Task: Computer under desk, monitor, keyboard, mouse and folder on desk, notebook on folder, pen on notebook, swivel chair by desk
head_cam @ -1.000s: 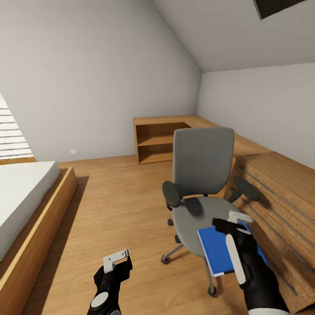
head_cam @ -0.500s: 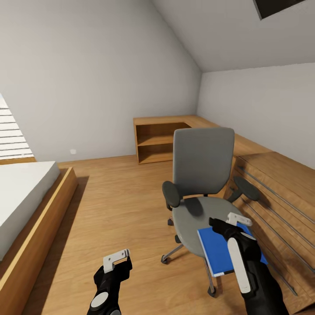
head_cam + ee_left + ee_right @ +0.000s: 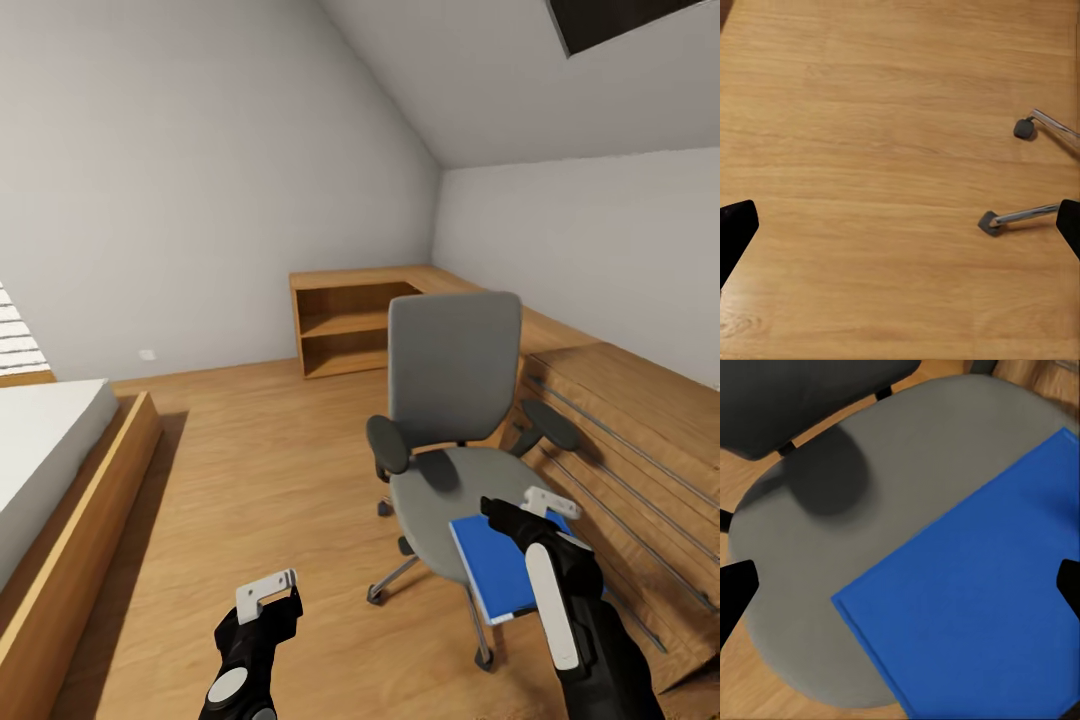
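Observation:
The swivel chair [image 3: 455, 375] stands on the wood floor with its grey seat [image 3: 832, 547] facing me. On the seat's near right part lies the blue folder [image 3: 492, 565], flat, with one corner past the seat's edge; the same folder [image 3: 975, 607] shows from straight above in the right wrist view. My right gripper [image 3: 522, 508] hovers open just above the folder's far edge, and its dark fingertips [image 3: 735, 592] stand wide apart. Low on the left, my left gripper [image 3: 268, 592] hangs open over bare floor, near two of the chair's casters [image 3: 990, 223].
A light wooden drawer chest [image 3: 630, 450] stands close behind and to the right of the chair. A low wooden shelf unit [image 3: 345, 325] fills the far corner. A bed [image 3: 50, 460] with a wooden frame runs along the left. Open floor lies between the bed and the chair.
The whole picture has slid a little to the left, so the camera has turned. The right gripper has sunk slightly over the folder. The left gripper holds its place.

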You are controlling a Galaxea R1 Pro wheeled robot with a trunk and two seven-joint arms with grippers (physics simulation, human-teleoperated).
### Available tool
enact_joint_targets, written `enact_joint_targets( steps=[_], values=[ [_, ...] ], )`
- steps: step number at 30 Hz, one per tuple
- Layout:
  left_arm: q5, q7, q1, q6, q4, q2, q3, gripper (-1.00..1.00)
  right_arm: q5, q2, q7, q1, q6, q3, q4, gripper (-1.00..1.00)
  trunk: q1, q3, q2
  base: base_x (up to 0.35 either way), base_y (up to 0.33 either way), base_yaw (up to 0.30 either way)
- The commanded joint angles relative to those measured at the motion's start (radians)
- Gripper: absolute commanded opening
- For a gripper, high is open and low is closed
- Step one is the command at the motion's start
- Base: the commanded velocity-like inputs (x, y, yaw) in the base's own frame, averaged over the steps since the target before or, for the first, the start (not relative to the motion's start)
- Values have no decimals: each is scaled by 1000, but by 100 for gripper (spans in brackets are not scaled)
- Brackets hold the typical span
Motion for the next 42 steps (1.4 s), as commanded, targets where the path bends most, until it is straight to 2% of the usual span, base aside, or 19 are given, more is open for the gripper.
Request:
enact_joint_targets(
  steps=[1,5,8,10,11,13,17,19,20,23,24,29,33,42],
  values=[
    [5,6,-1,4,-1,0,-1,100,-11,1,-8,-1,3,-3,-1,100,0,0,0,0,309,-237],
    [4,6,-1,4,-1,0,-1,100,-14,1,-5,-1,3,-30,-1,100,0,4,0,0,318,-244],
    [4,6,-1,3,-1,0,-1,100,-33,1,-4,-1,3,-45,-2,100,0,6,0,0,273,-232],
    [3,6,-1,3,-1,0,-1,100,-62,0,-4,-1,4,-58,-4,100,0,7,0,0,184,-125],
    [3,7,-1,4,-1,0,-1,100,-97,0,-4,-1,5,-68,-16,100,0,7,0,0,68,-45],
    [4,7,-1,5,-1,0,-1,100,-116,-2,-4,0,6,-74,-25,100,0,7,0,0,38,-26],
    [3,7,-1,5,-2,-1,-2,100,-124,-3,-4,1,8,-86,-28,100,0,7,0,0,13,-9],
    [2,7,-1,4,-4,-1,-3,100,-128,-3,-3,2,10,-106,-29,100,0,7,0,0,5,-4],
    [2,9,-1,4,-7,-2,-3,100,-166,-4,7,8,12,-164,-32,100,4,4,-7,0,1,-1],
    [2,10,-1,3,-8,-2,-3,100,-204,-5,21,10,17,-209,-33,100,15,-5,-28,0,0,0],
    [2,13,-1,3,-8,-3,-3,100,-284,-6,61,18,44,-312,-33,100,19,-8,-35,0,0,0],
    [2,13,-1,3,-8,-3,-3,100,-333,-5,73,19,76,-365,-31,100,38,-24,-70,0,0,0],
    [2,14,-1,3,-8,-3,-3,100,-381,-5,76,19,87,-428,-27,100,54,-37,-98,0,0,0],
    [2,14,-1,5,-7,-3,-3,100,-406,-7,87,25,95,-454,-26,100,88,-65,-161,0,0,0]
  ],
)
